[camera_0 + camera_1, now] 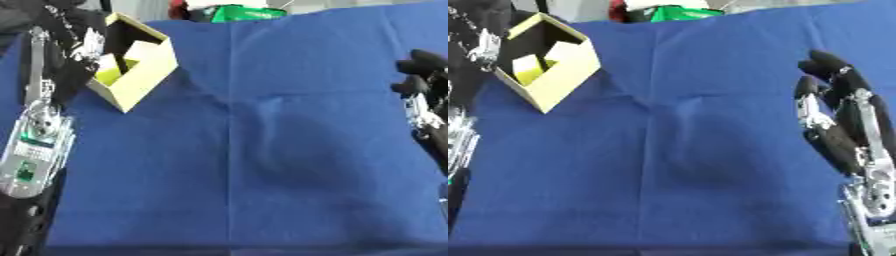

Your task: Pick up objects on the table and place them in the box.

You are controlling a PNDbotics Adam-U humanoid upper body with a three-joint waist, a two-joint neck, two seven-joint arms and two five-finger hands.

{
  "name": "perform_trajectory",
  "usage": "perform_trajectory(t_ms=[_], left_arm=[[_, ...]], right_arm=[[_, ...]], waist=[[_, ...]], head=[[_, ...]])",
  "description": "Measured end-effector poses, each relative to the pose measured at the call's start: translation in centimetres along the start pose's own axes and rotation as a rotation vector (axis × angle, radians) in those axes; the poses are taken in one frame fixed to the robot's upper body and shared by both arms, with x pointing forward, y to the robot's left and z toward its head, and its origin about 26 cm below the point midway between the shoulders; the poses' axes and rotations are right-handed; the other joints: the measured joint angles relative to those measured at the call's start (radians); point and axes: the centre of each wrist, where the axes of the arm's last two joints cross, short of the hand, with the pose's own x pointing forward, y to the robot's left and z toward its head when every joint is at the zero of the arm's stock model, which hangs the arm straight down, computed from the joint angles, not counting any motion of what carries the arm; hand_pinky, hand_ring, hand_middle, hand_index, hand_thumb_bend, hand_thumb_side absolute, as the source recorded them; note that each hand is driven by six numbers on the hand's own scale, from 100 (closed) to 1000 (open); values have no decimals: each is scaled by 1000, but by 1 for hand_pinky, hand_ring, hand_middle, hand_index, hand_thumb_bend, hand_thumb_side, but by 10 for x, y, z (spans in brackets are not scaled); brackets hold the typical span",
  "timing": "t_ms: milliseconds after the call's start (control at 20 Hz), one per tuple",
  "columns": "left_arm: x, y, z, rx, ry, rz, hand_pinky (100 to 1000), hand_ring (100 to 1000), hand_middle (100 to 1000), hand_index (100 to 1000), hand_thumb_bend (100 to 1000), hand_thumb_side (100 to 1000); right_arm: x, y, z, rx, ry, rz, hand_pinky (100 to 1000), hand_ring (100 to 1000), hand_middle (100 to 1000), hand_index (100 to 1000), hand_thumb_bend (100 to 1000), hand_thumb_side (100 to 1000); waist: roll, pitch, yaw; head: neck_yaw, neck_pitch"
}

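- Covering the surface (pixel 710 165) is a blue cloth, creased near its middle.
- A cardboard box (pixel 562 75) is located at the far left, open at the top and set askew.
- Pale yellow blocks (pixel 528 70) are seen inside the box, lying against its inner walls.
- The left hand (pixel 66 30) is positioned at the box's left edge; whether its fingers are open or closed cannot be told.
- The right hand (pixel 837 100) is held open at the right side, fingers bent and pointing left, with nothing gripped.
- A green item (pixel 677 12) is visible beyond the far edge of the cloth.
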Motion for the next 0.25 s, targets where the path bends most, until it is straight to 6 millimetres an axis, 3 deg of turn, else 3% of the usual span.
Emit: perform_trajectory(t_ms=[250], left_arm=[[-1,-1,2,2,5,5,582,549,539,778,319,514]], right_arm=[[0,1,0,5,0,-2,752,862,736,873,100,511]], waist=[[0,1,3]], head=[[0,-5]])
